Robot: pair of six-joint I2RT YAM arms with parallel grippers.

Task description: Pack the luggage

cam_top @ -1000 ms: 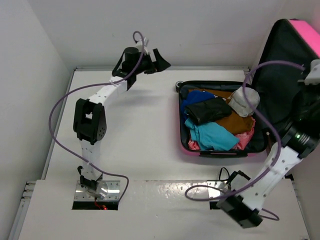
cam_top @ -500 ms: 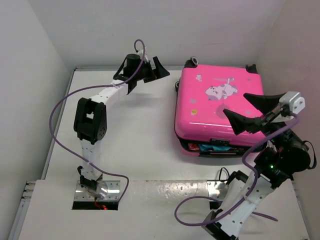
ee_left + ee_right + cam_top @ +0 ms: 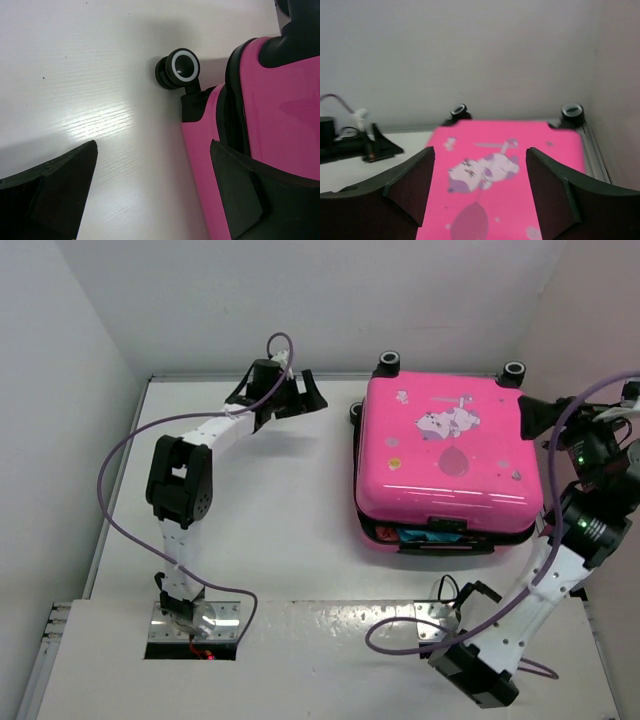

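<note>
The luggage is a bright pink hard-shell suitcase lying flat at the table's right, its lid down with the white cartoon print facing up. Blue and pink clothes show through a gap at its near edge. My right gripper hovers high over the case's right side, open and holding nothing; in the right wrist view its gripper frames the lid. My left gripper is open beside the case's back left corner. In the left wrist view that gripper sits low over the table, its right finger in front of the pink shell.
Black wheels stick out at the case's back end, and one lies close to my left fingers. Walls close in behind and on both sides. Bare white tabletop lies left of the case.
The lid has swung down from upright onto the packed clothes. My right gripper has opened, let the lid go and pulled back to the right. The left gripper shifted slightly.
</note>
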